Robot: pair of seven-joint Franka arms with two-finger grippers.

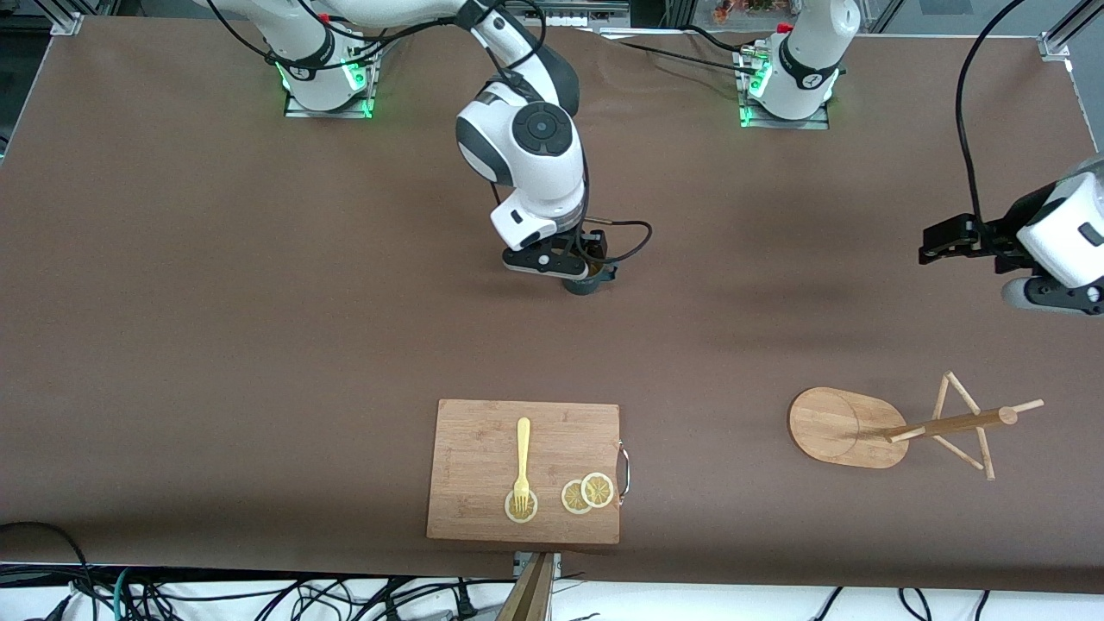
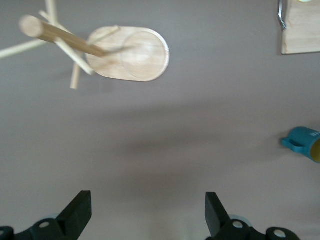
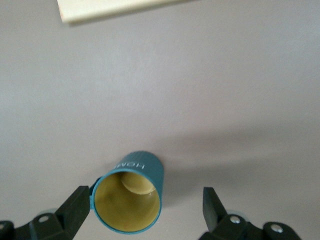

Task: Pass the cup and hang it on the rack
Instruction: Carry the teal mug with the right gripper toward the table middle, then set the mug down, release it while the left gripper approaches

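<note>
Teal cup (image 3: 129, 200) set down mid-table, handover pending.
Right gripper (image 3: 145, 210) open above it; left gripper (image 2: 147, 212), open, moves; rack (image 1: 849, 427) at four o'clock.

The only lettering that can be made out is on the cup (image 3: 129, 198): pale raised capitals on its ribbed teal side just under the rim, seen upside down in the right wrist view and starting "HOM", the remaining letters unclear. That cup stands upright below the right gripper's (image 3: 145, 210) spread fingers (image 3: 75, 207), touching neither
</note>
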